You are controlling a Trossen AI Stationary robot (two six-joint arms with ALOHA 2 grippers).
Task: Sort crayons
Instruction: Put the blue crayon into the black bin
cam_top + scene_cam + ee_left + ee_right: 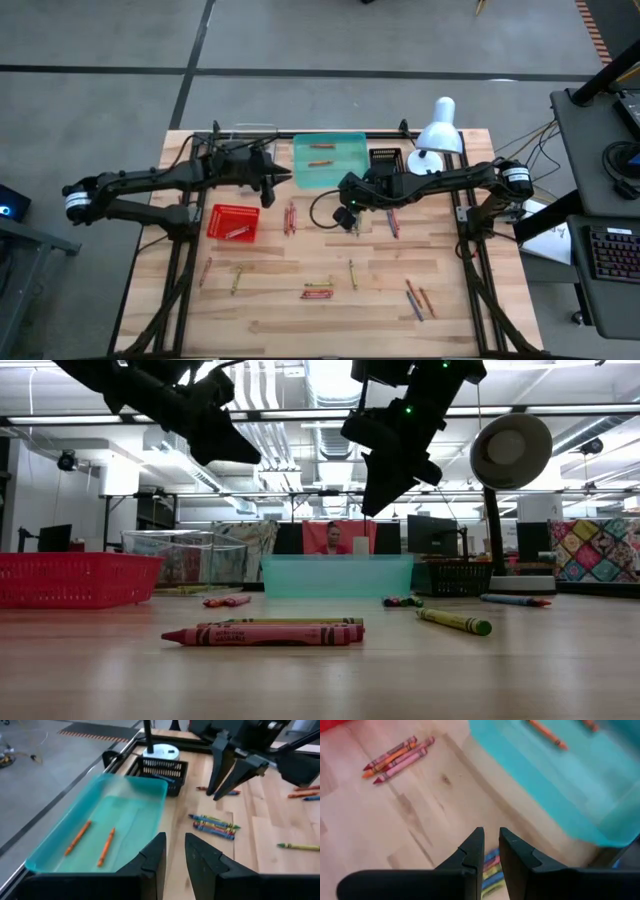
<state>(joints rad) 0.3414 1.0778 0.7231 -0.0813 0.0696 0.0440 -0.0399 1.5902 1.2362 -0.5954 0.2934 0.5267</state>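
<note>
Crayons lie scattered on the wooden table: a red-pink cluster (290,217) (397,757), a blue, red and yellow cluster (392,222) (214,825), and several singles toward the near edge (318,290). Two orange crayons (79,837) (106,846) lie in the teal tray (300,160). My left gripper (280,180) (174,842) hovers by the tray's left edge, open by a narrow gap, with nothing between its fingers. My right gripper (346,202) (491,836) hangs above the table just near of the tray, slanting down, narrowly open and empty. A few crayons (492,865) lie below it.
A red mesh basket (232,222) (70,580) with crayons in it stands at the left. A small black basket (385,158) and a white lamp (438,130) stand at the far right. A clear bin (185,555) sits at the far left. A person sits beyond the table.
</note>
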